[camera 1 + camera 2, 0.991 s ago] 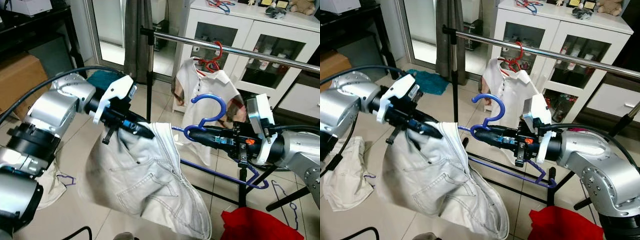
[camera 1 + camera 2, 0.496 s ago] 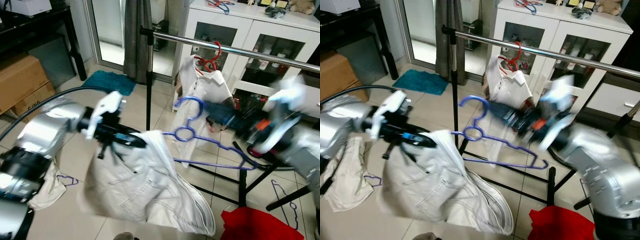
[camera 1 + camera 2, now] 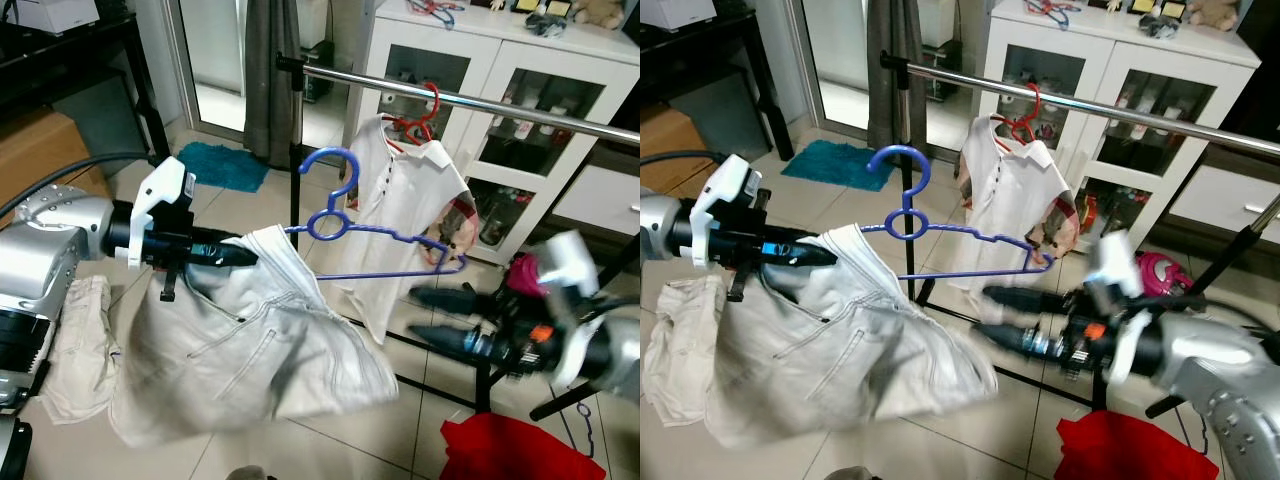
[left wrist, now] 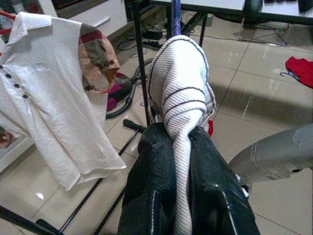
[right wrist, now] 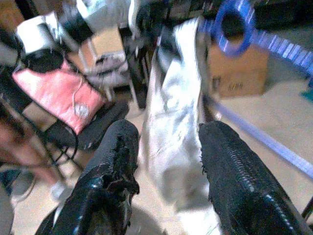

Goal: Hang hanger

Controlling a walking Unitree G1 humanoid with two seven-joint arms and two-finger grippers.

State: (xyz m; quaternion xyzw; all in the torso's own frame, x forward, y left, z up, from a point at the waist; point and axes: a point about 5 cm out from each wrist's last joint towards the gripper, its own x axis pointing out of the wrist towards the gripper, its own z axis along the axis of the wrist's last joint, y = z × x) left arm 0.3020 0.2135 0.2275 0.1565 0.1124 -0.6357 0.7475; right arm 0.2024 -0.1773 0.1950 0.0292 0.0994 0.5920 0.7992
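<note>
The blue plastic clothes hanger (image 3: 375, 232) rides in the air in front of the horizontal chrome garment rail (image 3: 470, 101), its hook up but still below and short of the bar. One end of it is tucked into the waistband of the pale off-white denim trousers (image 3: 250, 345), which sag beneath in a loose heap.

The left end effector (image 3: 235, 256) is pinched tight on a fold of that waistband; the left wrist view shows the cloth squeezed between its two black fingers (image 4: 151, 196). The right end effector (image 3: 440, 318) hangs low and to the right with its fingers spread and nothing between them, well apart from the hanger.

The hanger looks light and stiff, but its smooth plastic would slip easily, and the soft, fairly heavy trousers drag on one side, so the whole thing is likely to tip. The best hold is probably at the neck just under the hook, where the load balances and the hook stays free to go over the rail.

A second ago the right end effector gripped the hanger near its hook, low down and tilted. Since then it has let go and dropped away, while the hanger now sits higher and nearly level, carried only through the trousers in the left grip.
</note>
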